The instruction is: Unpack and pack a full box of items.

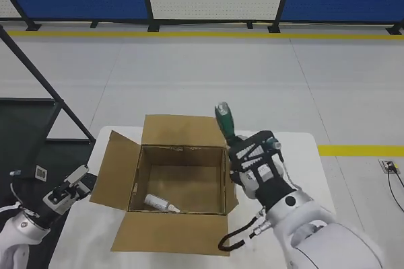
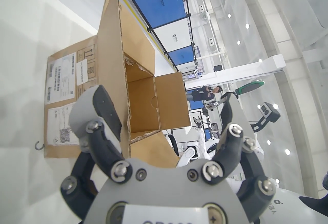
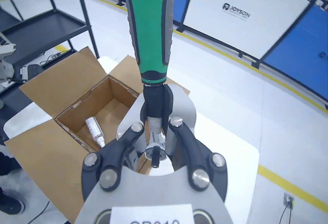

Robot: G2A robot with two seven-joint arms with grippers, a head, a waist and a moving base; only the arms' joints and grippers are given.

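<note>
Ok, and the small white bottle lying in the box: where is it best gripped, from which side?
Grip the white bottle around its wider body, not the narrow cap end. Probably come straight down into the open box: it lies flat on the floor, close to one wall.

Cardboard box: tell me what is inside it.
A small white bottle lies on its side on the floor of the cardboard box. The right gripper, holding a green-handled tool, overhangs the right wall in the top view, so part of the right flap is hidden.
</note>
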